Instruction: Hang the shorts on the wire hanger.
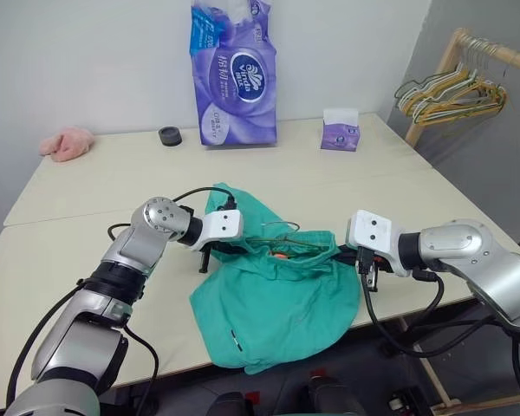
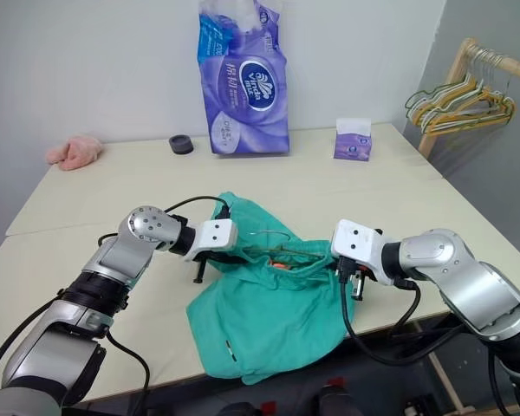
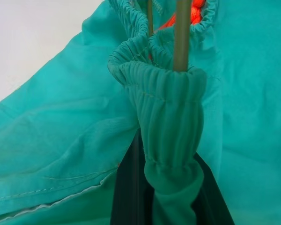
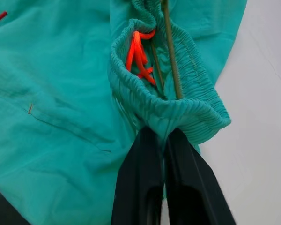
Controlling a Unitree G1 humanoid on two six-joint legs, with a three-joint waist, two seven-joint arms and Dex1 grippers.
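Note:
The teal shorts (image 1: 277, 303) lie bunched at the table's near edge, with the lower part hanging over it. The gathered waistband is stretched between my two grippers. My left gripper (image 3: 168, 192) is shut on a fold of the waistband at its left end. At the right end, my right gripper (image 4: 163, 136) pinches the waistband between its black fingers (image 4: 140, 164). The thin olive-grey wire hanger (image 4: 171, 51) runs inside the waistband opening, beside an orange drawstring (image 4: 139, 56). Its hook (image 1: 282, 226) sticks up above the waistband.
A tall purple tissue pack (image 1: 234, 74), a small purple tissue box (image 1: 340, 132), a black round object (image 1: 170, 136) and a pink cloth (image 1: 67, 143) stand along the back of the cream table (image 1: 95, 186). A wooden rack with bunched hangers (image 1: 451, 91) is at the far right.

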